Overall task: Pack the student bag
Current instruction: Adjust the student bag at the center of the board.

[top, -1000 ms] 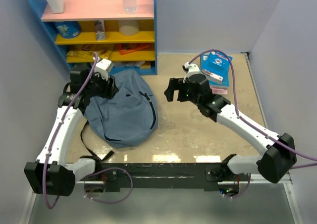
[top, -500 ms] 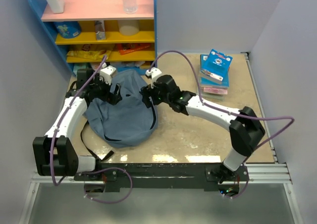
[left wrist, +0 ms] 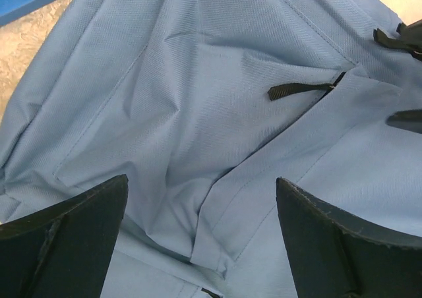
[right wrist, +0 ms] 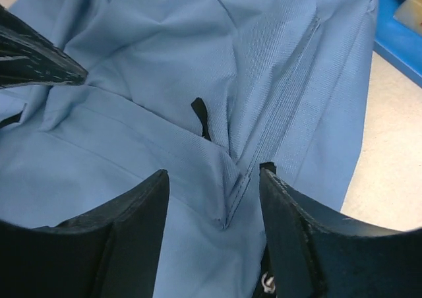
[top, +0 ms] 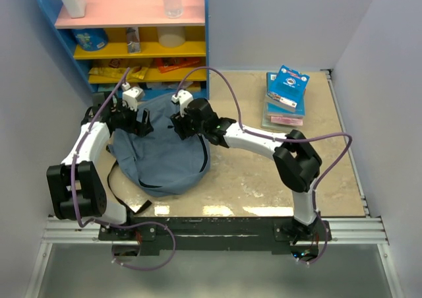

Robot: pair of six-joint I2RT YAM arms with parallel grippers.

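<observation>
1. The student bag point(top: 161, 154) lies slack on the table point(top: 264, 179), at 9 o'clock from the table's middle. Both arms reach over its 12 o'clock end. I judge the step in hand to be getting the bag open; nothing looks packed yet.
2. The left gripper point(left wrist: 201, 182) hangs over the blue cloth with its jaws wide apart and nothing between them. A black pull tab point(left wrist: 297, 88) lies at 3 o'clock from it.
3. The right gripper point(right wrist: 212, 173) has its jaws apart, astride a raised fold beside a seam. I see no pinch on the cloth.
4. The next move likely calls for one gripper to pin the fabric while the other takes a pull tab. The soft cloth may bunch rather than slide.
5. The top view shows the zipper point(top: 204, 146) along the bag's 3 o'clock edge, a stack of books point(top: 287, 95) at 1 o'clock and the shelf point(top: 132, 44) at 11 o'clock. I cannot tell if the zipper is undone. The wrist views best show tabs, folds and jaw gaps.
</observation>
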